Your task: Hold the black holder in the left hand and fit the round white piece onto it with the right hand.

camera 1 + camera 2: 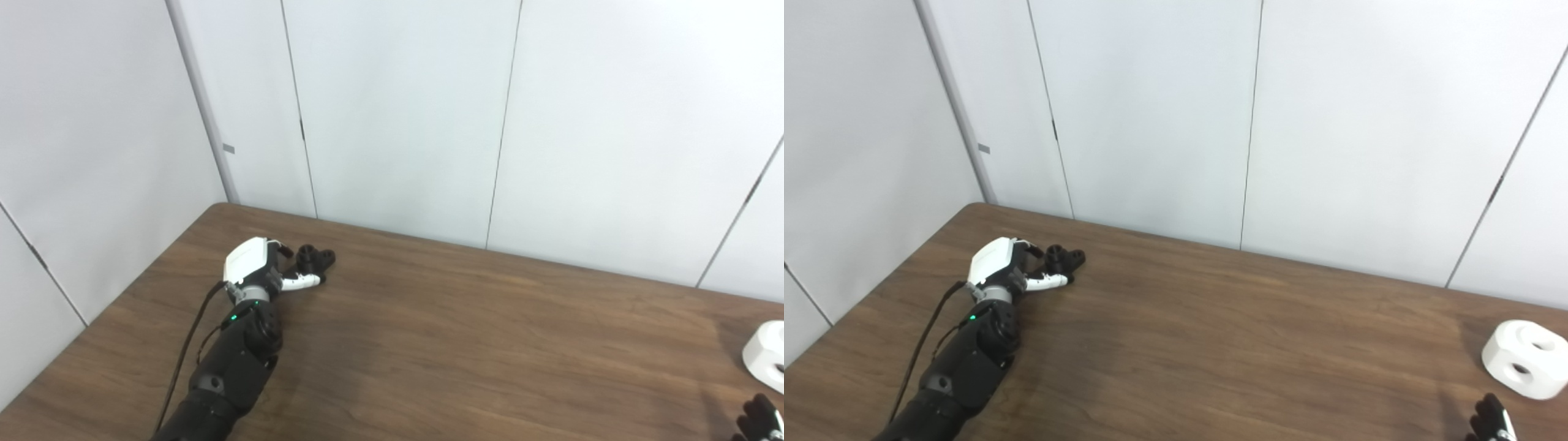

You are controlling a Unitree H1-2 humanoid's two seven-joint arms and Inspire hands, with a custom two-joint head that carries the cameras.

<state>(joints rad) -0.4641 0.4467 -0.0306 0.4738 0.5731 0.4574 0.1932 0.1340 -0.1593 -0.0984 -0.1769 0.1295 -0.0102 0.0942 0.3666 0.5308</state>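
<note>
The black holder (316, 257) lies on the brown table (465, 343) at the far left. My left hand (260, 264) reaches up to it, fingers apart; the white thumb (304, 282) lies along the holder's near side and a dark fingertip (285, 248) sits at its left. I see no closed grip on it. The round white piece (1521, 359), with holes in its faces, rests on the table at the far right. Only the dark fingertips of my right hand (1490, 420) show at the bottom right corner, just short of the white piece; their pose is cut off.
White wall panels (398, 122) stand right behind the table's back edge. The table's left edge (116, 306) runs close to my left forearm (236, 367). A black cable (184, 349) hangs along that arm.
</note>
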